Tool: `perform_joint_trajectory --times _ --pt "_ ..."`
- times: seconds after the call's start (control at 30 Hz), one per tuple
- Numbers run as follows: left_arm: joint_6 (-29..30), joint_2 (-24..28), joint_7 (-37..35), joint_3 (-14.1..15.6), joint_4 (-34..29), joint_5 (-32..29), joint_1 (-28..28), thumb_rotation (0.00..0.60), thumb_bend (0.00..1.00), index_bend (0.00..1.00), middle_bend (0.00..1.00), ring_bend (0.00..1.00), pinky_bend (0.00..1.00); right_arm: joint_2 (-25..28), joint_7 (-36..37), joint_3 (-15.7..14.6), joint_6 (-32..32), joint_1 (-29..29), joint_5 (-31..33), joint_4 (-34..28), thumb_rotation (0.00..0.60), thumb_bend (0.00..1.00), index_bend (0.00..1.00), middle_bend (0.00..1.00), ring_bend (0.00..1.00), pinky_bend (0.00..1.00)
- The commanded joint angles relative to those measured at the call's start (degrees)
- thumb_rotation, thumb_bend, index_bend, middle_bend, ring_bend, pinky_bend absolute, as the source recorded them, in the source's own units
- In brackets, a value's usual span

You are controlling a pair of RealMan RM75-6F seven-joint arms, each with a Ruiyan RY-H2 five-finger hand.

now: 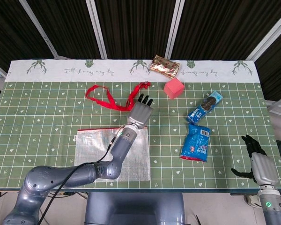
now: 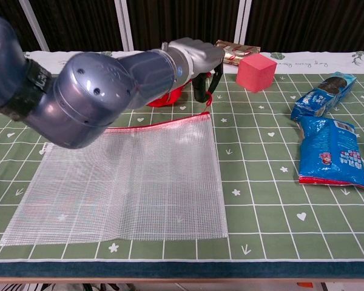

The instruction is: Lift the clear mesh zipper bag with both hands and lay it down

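**Far right corner of bag raised in left hand**

Finds the left arm reaching from the near left, across the clear mesh zipper bag [image 1: 110, 152], with the forearm lying over the bag in the head view. Puts the left hand [image 1: 141, 113] just past the bag's far right corner, palm down, back of the hand up. Shows the fingers [image 2: 200, 92] curled downward in the chest view, tips close over that corner. Traces a thin red pull from the corner up to the fingertips, so reads as a pinch on the bag by its pull. Leaves the red zipper edge slanting, higher at the right end than at the left, with the rest of the bag flat on the green checked tablecloth [image 1: 47, 117] at near left.

Places the right hand [image 1: 256, 158] over the near right corner of the table, well apart from the bag, fingers spread and holding nothing.

Elsewhere: a red ribbon [image 1: 105, 97] looped just beyond the left hand, a pink cube [image 1: 173, 87] and a gold packet [image 1: 165, 65] farther back, a blue cookie packet [image 1: 205, 106] and a blue snack bag [image 1: 195, 143] to the right.
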Motion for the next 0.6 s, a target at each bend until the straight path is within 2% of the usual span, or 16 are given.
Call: perform_joint_trajectory --times 0.03,0.17,0.23,0.47,0.6 --pt "1.9 3.7 -0.1 -1.3 -5.4 -0.7 -0.3 0.600 0.43 0.60 0.14 0.00 0.00 0.4 0.8 0.9 -0.9 0.5 1.7 -2.8 0.600 0.24 0.04 0.04 0.01 0.23" --pt "2.9 6.2 -0.4 -1.9 -9.9 -1.3 -0.7 0.600 0.43 0.60 0.14 0.00 0.00 0.8 2.0 3.4 -3.7 2.0 7.8 -9.4 0.600 0.28 0.18 0.10 0.06 0.26" --pt "3.2 7.2 -0.6 -1.9 -11.5 -1.5 -0.8 0.600 0.43 0.60 0.14 0.00 0.00 0.8 1.5 4.9 -5.0 3.3 10.5 -12.0 0.600 0.29 0.21 0.12 0.07 0.26" --pt "4.9 10.7 -1.7 -1.9 -16.9 -2.6 -0.8 0.600 0.43 0.60 0.14 0.00 0.00 -1.6 -2.7 11.6 -8.6 10.6 23.6 -20.1 0.600 0.31 0.24 0.13 0.08 0.26" --pt "5.6 12.0 -2.2 -1.6 -18.4 -3.2 -0.7 0.600 0.43 0.60 0.14 0.00 0.00 -4.2 -4.9 16.2 -10.1 16.5 35.2 -22.2 0.600 0.31 0.27 0.13 0.08 0.26"
